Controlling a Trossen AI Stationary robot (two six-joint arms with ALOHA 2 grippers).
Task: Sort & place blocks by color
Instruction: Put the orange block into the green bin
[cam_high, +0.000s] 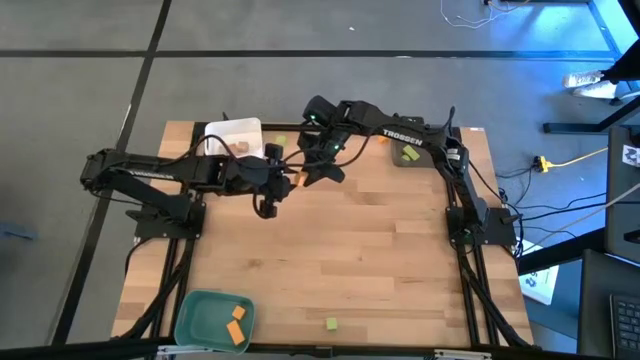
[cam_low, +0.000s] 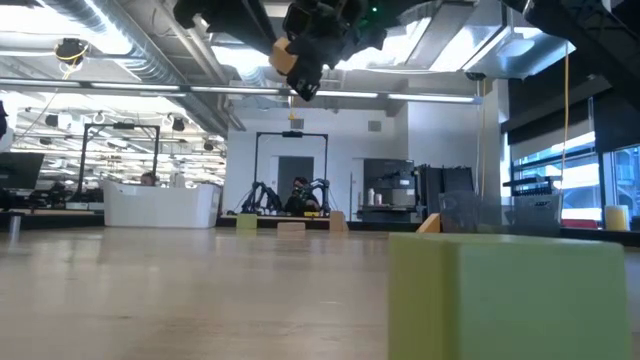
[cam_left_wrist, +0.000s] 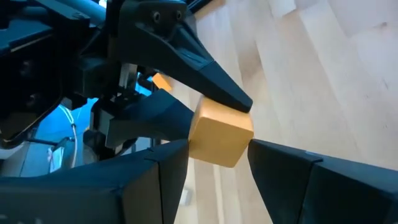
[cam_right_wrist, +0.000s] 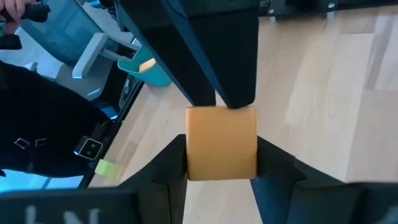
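An orange block (cam_high: 300, 180) hangs high above the table's middle, between my two grippers, which meet tip to tip. My left gripper (cam_high: 290, 184) comes from the left and my right gripper (cam_high: 313, 174) from the far right. Only the right one is shut on this block. The low view shows it up among the dark fingers (cam_low: 284, 57), far above the tabletop. The left wrist view shows the block (cam_left_wrist: 219, 134) between the two pairs of fingers, as does the right wrist view (cam_right_wrist: 221, 143). My left gripper, not yet shut, has the orange block's lower part (cam_left_wrist: 214, 157) between its two fingers (cam_left_wrist: 163, 163), at their free ends. The block is lifted clear of the table. My right gripper pinches two opposite sides of the same block (cam_right_wrist: 194, 163) between its two fingers (cam_right_wrist: 273, 163). One left finger (cam_right_wrist: 233, 68) meets the block's far edge from the other way.
A white tray (cam_high: 222, 130) with a tan block (cam_high: 243, 146) stands at the far left, a grey tray (cam_high: 398, 160) with a green block (cam_high: 408, 154) at the far right, and a teal tray (cam_high: 200, 318) with orange blocks (cam_high: 236, 326) at the near left. Loose green blocks lie at the near edge (cam_high: 331, 323) and beside the white tray (cam_high: 281, 141).
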